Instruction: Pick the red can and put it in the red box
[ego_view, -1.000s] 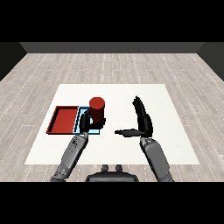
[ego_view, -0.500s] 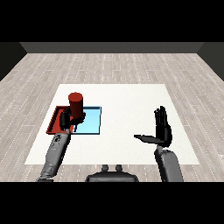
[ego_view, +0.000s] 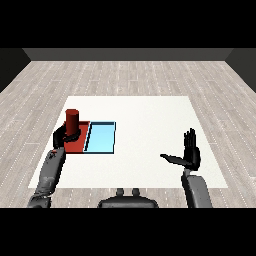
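A dark red can, red tray, light blue tray, white table, black hands.

there is a single view, taken from the robot's head, looking down and forward across the white square desk. it stands far enough back that the whole desk top fits in the picture, with grey plank floor showing beyond the far edge and along both sides. the two grey forearms enter from the lower corners, nearest the camera. no second view is given, so nothing is shared between views.
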